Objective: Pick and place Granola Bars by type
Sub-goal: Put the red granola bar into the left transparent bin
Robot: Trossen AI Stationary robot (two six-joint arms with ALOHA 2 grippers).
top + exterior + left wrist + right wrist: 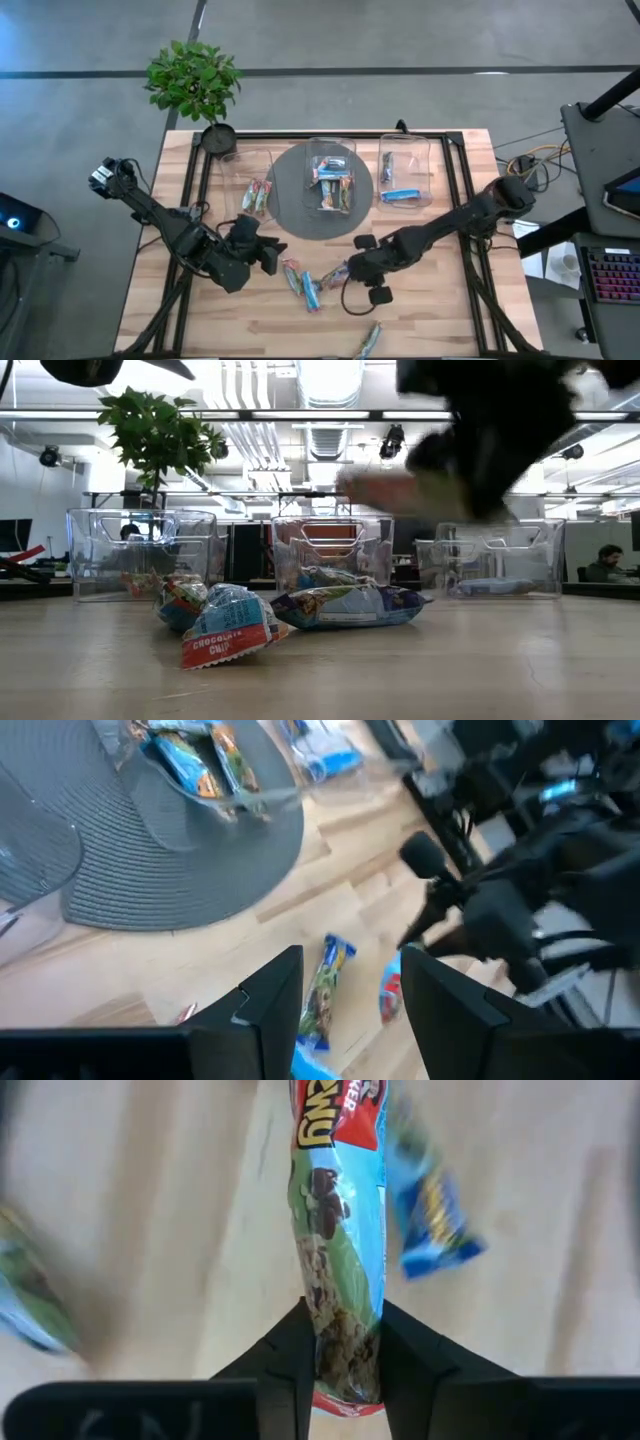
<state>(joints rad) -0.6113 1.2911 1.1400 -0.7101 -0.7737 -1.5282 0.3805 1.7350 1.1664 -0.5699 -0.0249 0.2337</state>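
Granola bar (pixel 338 1270) with a red, blue and green wrapper sits clamped between the two fingers of the right gripper (pixel 340 1365); the fingers are closed to the bar's width and press its lower end from both sides. High view: the right gripper (pixel 352 270) is over the front-middle of the wooden table (pixel 430 310), just in front of the round grey mat (pixel 290 205). In the low view this gripper shows as a blurred dark mass with the bar raised off the tabletop.

Loose bars (pixel 301 282) lie in a small cluster on the table between the two grippers; the low view shows three or four of them touching, one marked "chocolate chip" (pixel 226 630). One more bar (pixel 368 340) lies apart near the table's front edge.

Three clear bins stand in a row at the back. Left bin (pixel 256 192) holds a few bars. Middle bin (pixel 332 180), standing on the mat, holds several. Right bin (pixel 405 175) holds a blue-wrapped one.

Left gripper (pixel 268 252) is just left of the loose cluster, fingers parted and gripping nothing; a green and blue bar (pixel 325 990) on the wood shows in the gap between them.

Potted plant (pixel 195 85) stands at the table's back-left corner.
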